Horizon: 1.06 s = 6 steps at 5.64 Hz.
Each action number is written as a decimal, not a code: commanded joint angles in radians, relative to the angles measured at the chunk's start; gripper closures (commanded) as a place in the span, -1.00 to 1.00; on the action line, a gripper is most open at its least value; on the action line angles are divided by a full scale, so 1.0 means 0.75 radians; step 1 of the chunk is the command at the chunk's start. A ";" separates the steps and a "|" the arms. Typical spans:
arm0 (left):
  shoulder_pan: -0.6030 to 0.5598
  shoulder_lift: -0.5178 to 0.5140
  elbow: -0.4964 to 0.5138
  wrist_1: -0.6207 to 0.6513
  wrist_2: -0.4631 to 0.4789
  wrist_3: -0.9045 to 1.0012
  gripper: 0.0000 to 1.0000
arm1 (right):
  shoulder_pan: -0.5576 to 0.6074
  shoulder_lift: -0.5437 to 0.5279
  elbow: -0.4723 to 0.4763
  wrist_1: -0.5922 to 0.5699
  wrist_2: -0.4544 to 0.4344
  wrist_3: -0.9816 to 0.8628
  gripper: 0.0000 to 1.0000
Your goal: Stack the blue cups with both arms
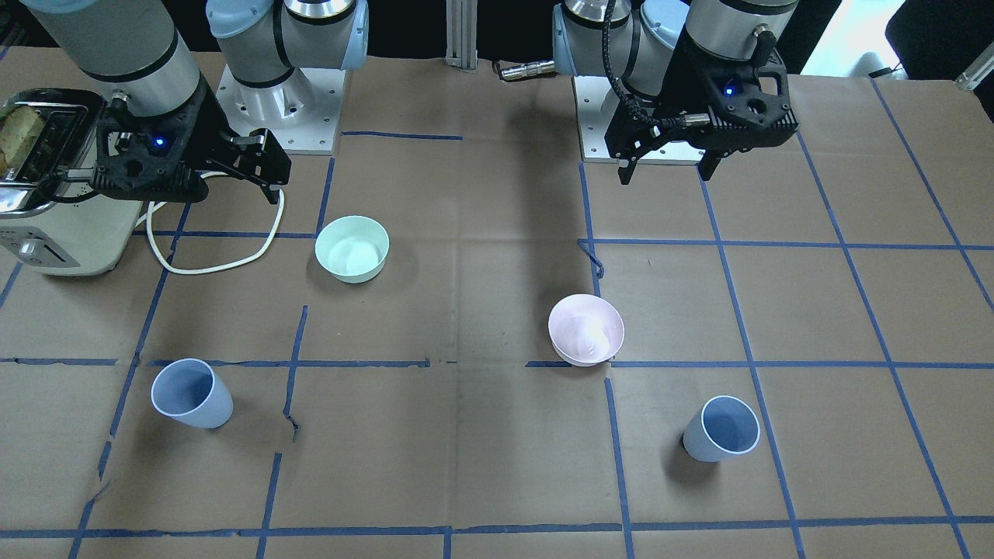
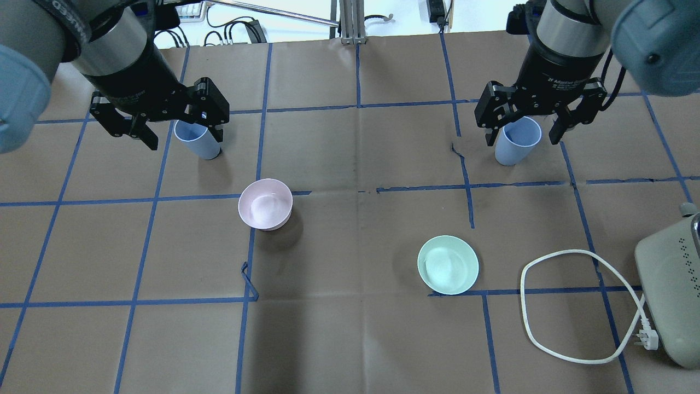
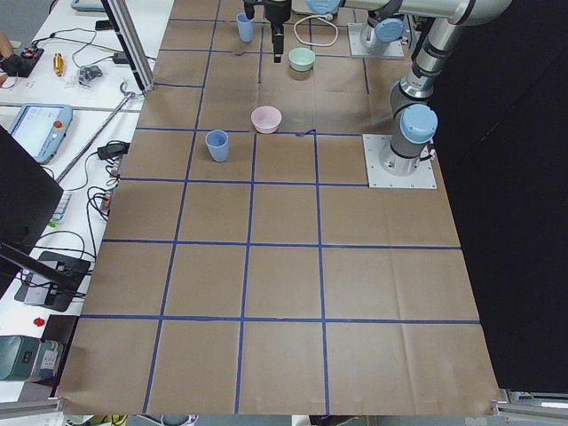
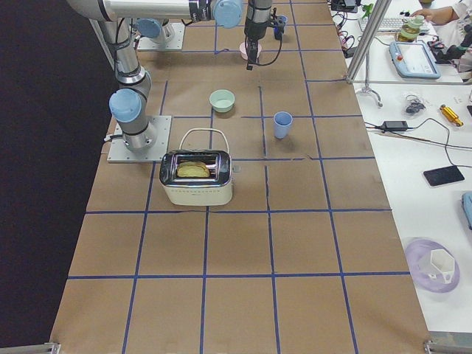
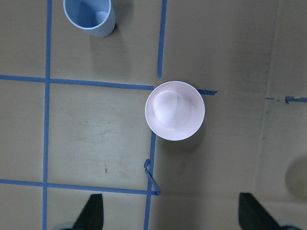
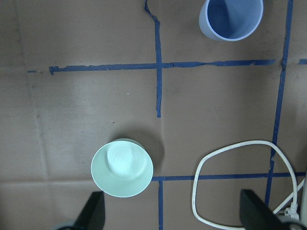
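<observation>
- Your left claw (image 1: 666, 172) hangs above the worktop (image 1: 481, 435) with its fingers spread wide, holding nothing; the right claw (image 2: 522, 138) is likewise spread and empty.
- The left-side blue cup (image 1: 722, 428) stands upright on the left arm's side; the right-side blue cup (image 1: 192, 394) stands upright on the right arm's side; the two are well apart, unstacked.
- A pink bowl (image 1: 586, 328) and a mint-green bowl (image 1: 352, 247) sit nearer the arm bases than the cups; a toaster (image 1: 46, 186) sits at the right arm's end.

Silver-grey left arm (image 1: 730, 23) and right arm (image 1: 116, 35), pale blue joint caps (image 1: 233, 19); black left gripper (image 1: 666, 172), right gripper (image 2: 522, 137), tiny blue lights (image 1: 159, 142) glowing.
</observation>
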 commanded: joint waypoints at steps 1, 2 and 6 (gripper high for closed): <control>-0.003 -0.025 -0.027 0.022 -0.005 0.039 -0.99 | -0.066 0.007 0.003 -0.083 -0.002 -0.089 -1.00; 0.003 -0.051 -0.001 0.044 -0.003 0.051 -0.99 | -0.198 0.035 -0.001 -0.138 -0.002 -0.170 -1.00; 0.142 -0.427 0.026 0.438 -0.003 0.227 -0.99 | -0.345 0.401 -0.190 -0.368 0.002 -0.359 -1.00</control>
